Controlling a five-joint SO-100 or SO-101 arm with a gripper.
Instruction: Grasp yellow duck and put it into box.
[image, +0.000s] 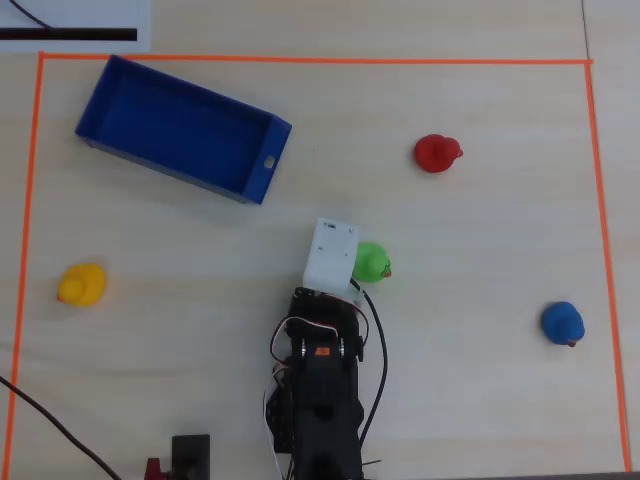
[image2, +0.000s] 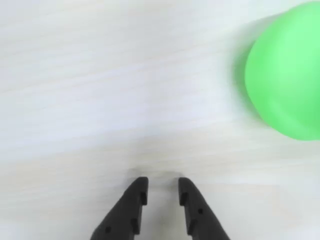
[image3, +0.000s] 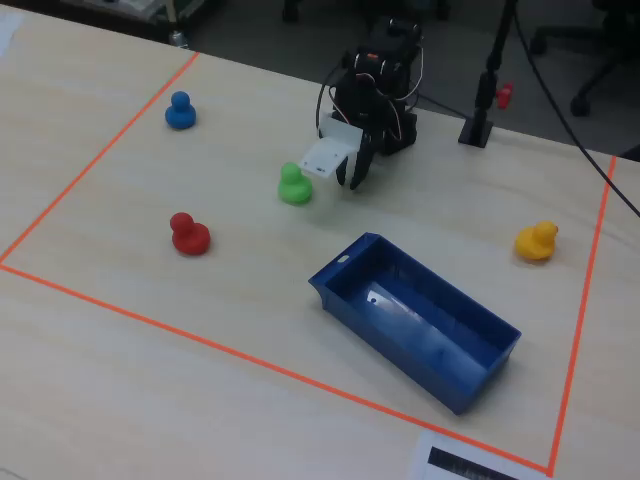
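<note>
Gripper (image2: 161, 191) is empty, fingers nearly together with just a narrow gap, hanging low over bare table just beside the green duck (image: 372, 263) — likely only because that duck sits right in front of the arm's base, not because it's the target. The yellow duck (image: 82, 284) stands untouched well off to the left in the overhead view, near the orange tape border (image: 27, 200), with the box (image: 256, 176) lying empty up-left of the arm, so the arm probably needs to swing left and open wider before any grasp. Red duck (image: 437, 153) and blue duck (image: 562, 322) sit apart on the right, clear of that path.
</note>
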